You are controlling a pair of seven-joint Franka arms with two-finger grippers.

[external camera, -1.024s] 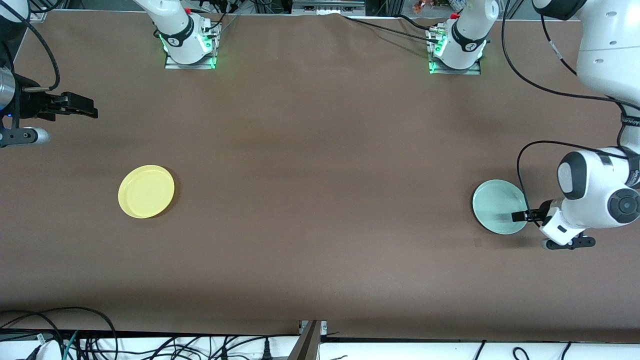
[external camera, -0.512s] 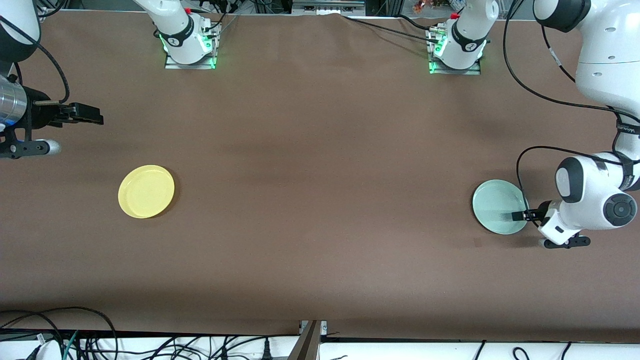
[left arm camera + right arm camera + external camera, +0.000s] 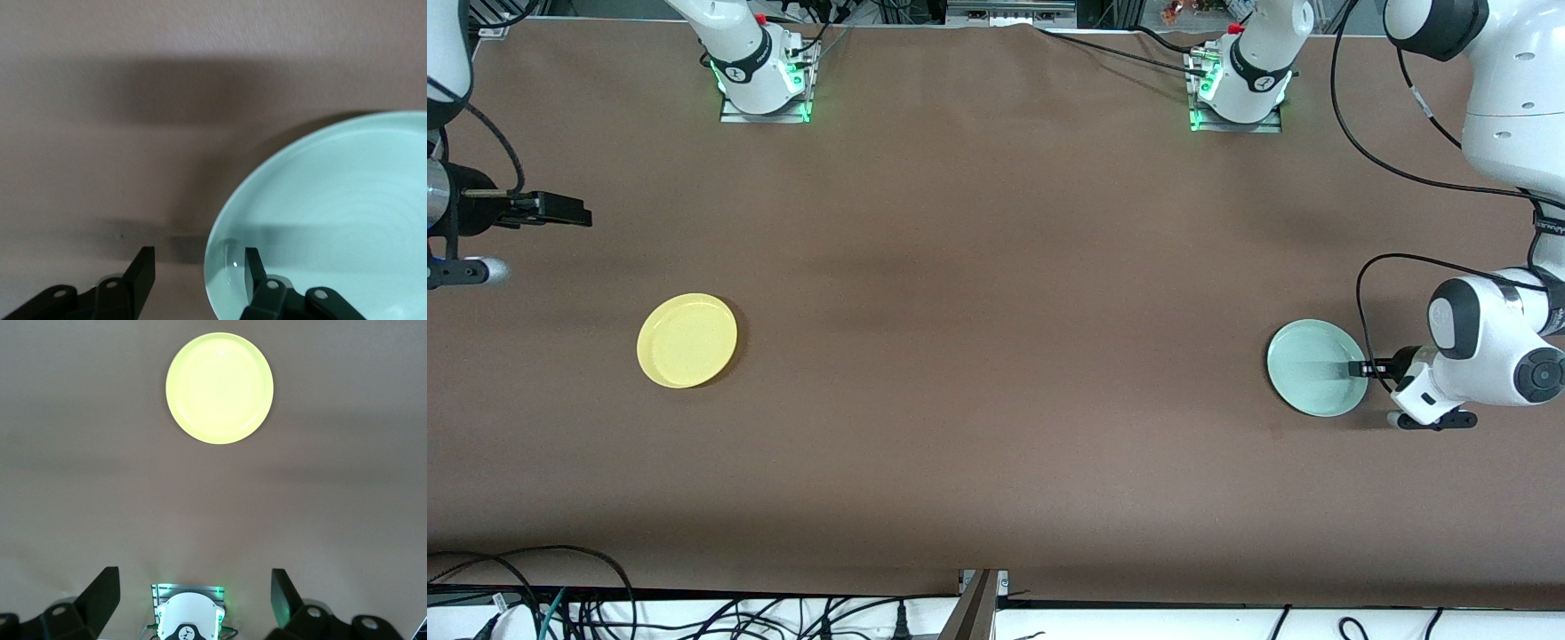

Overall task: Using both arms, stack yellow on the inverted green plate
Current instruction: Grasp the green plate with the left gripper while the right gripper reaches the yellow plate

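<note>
On the table (image 3: 996,356), green plate (image 3: 1312,364) lies rim-up.

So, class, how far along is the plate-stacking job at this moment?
Nothing is finished: the green plate lies rim-up on the table and the yellow plate sits apart, untouched. In hand: the left gripper straddles the green plate's rim. The right gripper waits, open. Left: flipping green, then stacking yellow.

Green plate (image 3: 687,340) (mint-green plate (image 3: 1314,367))

yellow plate (image 3: 687,340) lies toward the right arm's end, green plate (image 3: 1316,367) seemingly level, toward the left's.
</note>
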